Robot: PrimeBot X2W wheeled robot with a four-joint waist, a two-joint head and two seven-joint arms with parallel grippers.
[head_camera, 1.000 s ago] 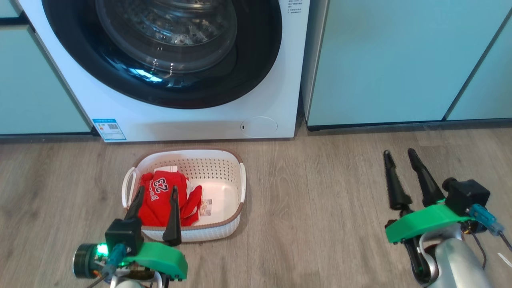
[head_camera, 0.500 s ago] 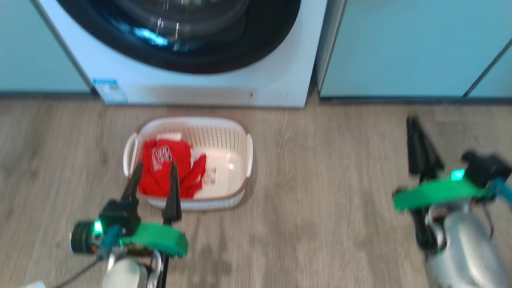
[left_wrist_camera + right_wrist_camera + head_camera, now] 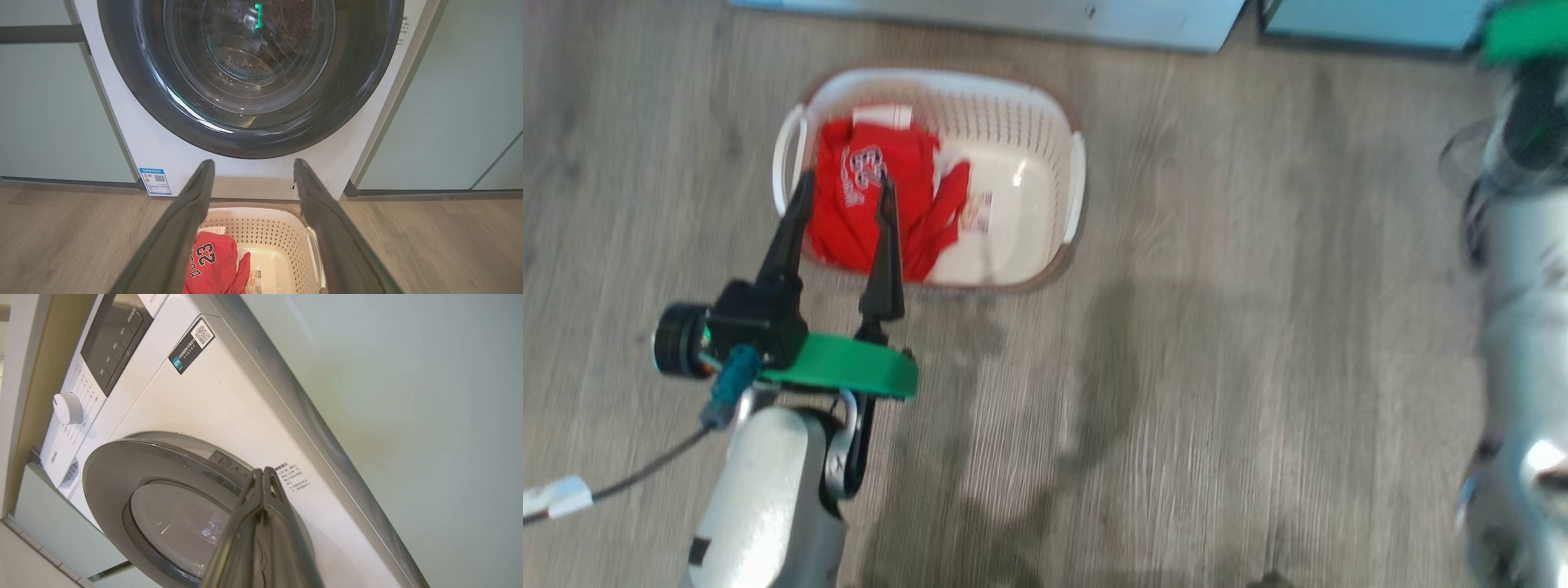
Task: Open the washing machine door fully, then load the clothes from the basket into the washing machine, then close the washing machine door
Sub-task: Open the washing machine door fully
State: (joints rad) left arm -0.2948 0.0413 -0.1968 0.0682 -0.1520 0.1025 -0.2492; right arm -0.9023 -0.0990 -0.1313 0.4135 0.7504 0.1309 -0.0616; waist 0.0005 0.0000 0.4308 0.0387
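The white basket (image 3: 1021, 122) stands on the wood floor in front of the washing machine (image 3: 261, 175), with the red clothes (image 3: 874, 196) heaped in its left half. My left gripper (image 3: 845, 184) hovers open over the basket's near left side, fingers either side of the clothes (image 3: 212, 261), holding nothing. The washing machine door (image 3: 249, 73) lies closed against the washer's front. In the right wrist view my right gripper (image 3: 263, 471) is shut with nothing in it, its tips just off the right side of the door (image 3: 122, 477). That arm's pale forearm (image 3: 1519, 286) rises at the right edge.
Pale teal cabinets (image 3: 449, 102) flank the washer on both sides. A control panel (image 3: 110, 339) and a white knob (image 3: 67, 408) sit along the washer's top. A blue sticker (image 3: 155, 181) marks its lower left. Bare wood floor (image 3: 1217, 367) lies right of the basket.
The head camera has tilted down, so the washer has slid out of the top. My right gripper has shut and moved forward out of the head view. The left gripper still hovers over the basket.
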